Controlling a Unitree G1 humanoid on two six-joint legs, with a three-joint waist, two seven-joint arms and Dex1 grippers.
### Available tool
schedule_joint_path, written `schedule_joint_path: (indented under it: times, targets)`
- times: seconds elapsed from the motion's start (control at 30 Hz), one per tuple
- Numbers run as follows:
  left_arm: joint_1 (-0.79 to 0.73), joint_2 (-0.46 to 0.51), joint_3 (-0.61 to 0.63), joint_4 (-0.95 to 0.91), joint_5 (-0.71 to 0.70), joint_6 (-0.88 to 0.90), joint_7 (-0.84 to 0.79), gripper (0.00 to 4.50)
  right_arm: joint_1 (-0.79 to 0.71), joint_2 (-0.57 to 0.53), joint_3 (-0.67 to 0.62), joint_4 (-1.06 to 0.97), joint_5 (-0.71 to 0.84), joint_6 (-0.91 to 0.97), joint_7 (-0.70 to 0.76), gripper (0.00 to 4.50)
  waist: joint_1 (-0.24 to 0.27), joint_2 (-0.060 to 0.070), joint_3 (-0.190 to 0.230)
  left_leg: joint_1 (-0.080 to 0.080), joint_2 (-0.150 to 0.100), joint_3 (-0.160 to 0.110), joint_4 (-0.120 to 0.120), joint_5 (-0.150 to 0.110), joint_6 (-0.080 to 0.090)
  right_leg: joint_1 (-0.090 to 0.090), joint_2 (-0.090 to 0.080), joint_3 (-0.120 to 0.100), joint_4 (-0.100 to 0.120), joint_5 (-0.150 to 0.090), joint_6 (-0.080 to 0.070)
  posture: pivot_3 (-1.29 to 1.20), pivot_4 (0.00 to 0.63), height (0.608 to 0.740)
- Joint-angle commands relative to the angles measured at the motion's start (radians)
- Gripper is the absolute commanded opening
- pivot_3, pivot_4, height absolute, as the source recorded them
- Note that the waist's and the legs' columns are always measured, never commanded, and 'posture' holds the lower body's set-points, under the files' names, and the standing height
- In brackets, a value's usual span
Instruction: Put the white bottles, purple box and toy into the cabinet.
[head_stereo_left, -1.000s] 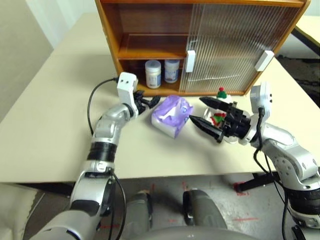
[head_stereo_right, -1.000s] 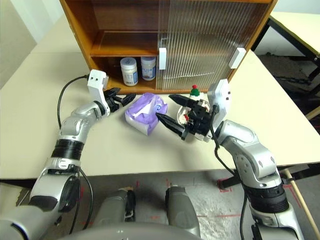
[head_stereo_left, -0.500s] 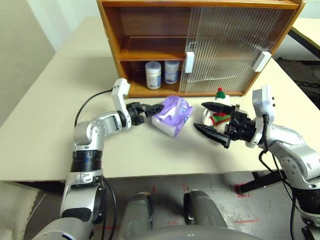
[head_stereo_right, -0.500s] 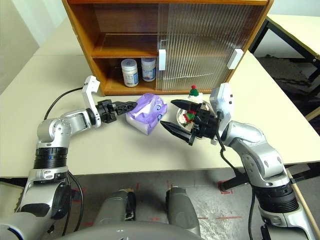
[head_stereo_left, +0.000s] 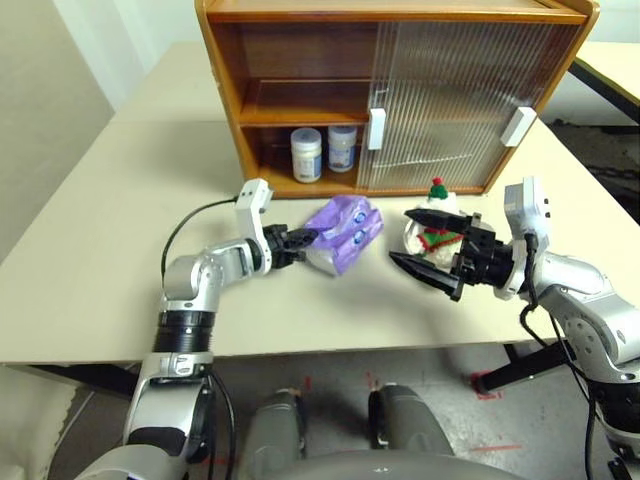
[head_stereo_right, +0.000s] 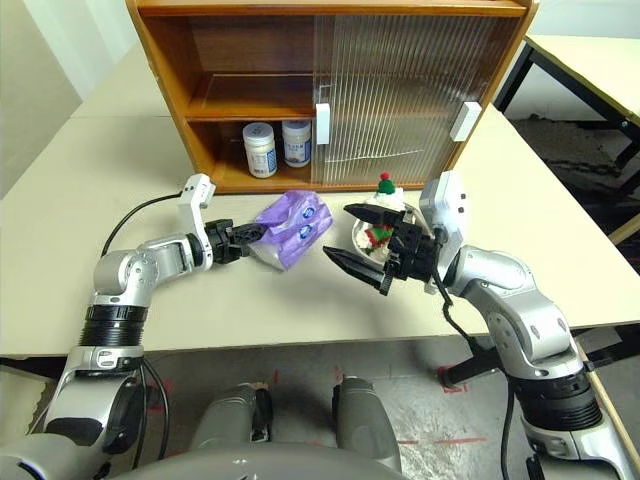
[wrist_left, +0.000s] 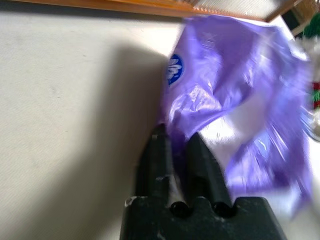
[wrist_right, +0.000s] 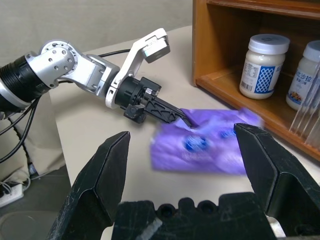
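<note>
The left jaws (head_stereo_left: 300, 240) are clenched on the near corner of the soft lilac-purple tissue pack in crinkly plastic wrap (head_stereo_left: 343, 232), the two black fingers (wrist_left: 161, 155) pressed together with a fold of purple film pinched between them. The pack sits tilted at the middle of the frame on the pale cream surface (head_stereo_left: 100, 240), its far end pointing up toward the cabinet. To the right of centre, the right jaws (head_stereo_left: 424, 240) stand released, spread wide with nothing between them, their tips pointing left toward the pack. Just behind those fingers is the small fluffy white snowman plush with a red-and-green scarf and hat (head_stereo_left: 436, 208), sitting in a clear glass dish (head_stereo_left: 412, 232) on the surface.

In the upper middle of the frame stands the large orange-brown wooden two-shelf cabinet (head_stereo_left: 225, 90). Its two ribbed translucent sliding doors with white rectangular handles (head_stereo_left: 450, 100) cover the right part, leaving the left part open. On the lower shelf of that open part stand the two squat white plastic jars with white screw lids and blue-printed labels (head_stereo_left: 306, 154), side by side, the right one partly behind the door's edge.
</note>
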Motion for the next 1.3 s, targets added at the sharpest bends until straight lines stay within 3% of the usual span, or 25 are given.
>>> schedule_joint_path:
  times: [0.03,0.47,0.6,0.8,1.1,1.3]
  targets:
    - [-0.009,0.002,0.049,-0.031,-0.049,0.052,0.017,0.04,-0.002,0.016,-0.001,0.009,-0.006,-0.014,-0.009,4.5,0.0,0.0,-0.001,0.0,0.0,0.0,0.0,0.0,0.0,0.0,0.0,0.0,0.0,0.0,0.0,-0.07,0.005,0.74]
    - [-0.153,0.03,0.231,-0.225,-0.202,0.202,0.139,0.04,-0.049,0.165,-0.025,-0.003,0.043,-0.017,-0.106,4.5,0.004,0.0,-0.001,0.0,0.0,0.0,0.0,0.0,0.0,0.0,0.0,0.0,0.0,0.001,0.001,-0.04,0.011,0.74]
    - [-0.308,0.006,0.303,-0.234,-0.234,0.231,0.247,0.04,-0.069,0.224,-0.026,-0.011,0.042,-0.045,-0.152,4.5,0.009,-0.001,-0.001,-0.001,0.0,-0.001,0.0,0.0,0.0,0.0,0.001,0.0,0.001,0.001,0.002,-0.03,0.008,0.74]
    - [-0.41,-0.037,0.375,-0.207,-0.283,0.259,0.345,0.04,-0.097,0.282,-0.059,-0.002,0.071,-0.073,-0.199,4.5,0.01,0.0,-0.003,0.0,-0.001,0.0,-0.001,0.0,0.0,0.0,0.001,0.001,0.0,0.001,0.002,-0.04,0.006,0.74]
    - [-0.446,-0.031,0.354,-0.126,-0.237,0.164,0.416,0.04,-0.113,0.323,-0.073,0.015,0.082,-0.12,-0.208,4.5,0.0,0.001,-0.003,0.0,-0.002,0.0,-0.001,0.0,-0.001,0.0,0.003,0.001,0.001,0.001,0.002,-0.06,0.003,0.74]
    - [-0.465,-0.08,0.335,-0.054,-0.198,0.048,0.471,0.04,-0.131,0.363,-0.068,0.029,0.091,-0.147,-0.203,4.5,0.0,0.0,-0.003,0.0,-0.001,0.0,-0.001,0.001,-0.001,0.0,0.003,0.001,0.0,0.002,0.0,-0.08,0.0,0.74]
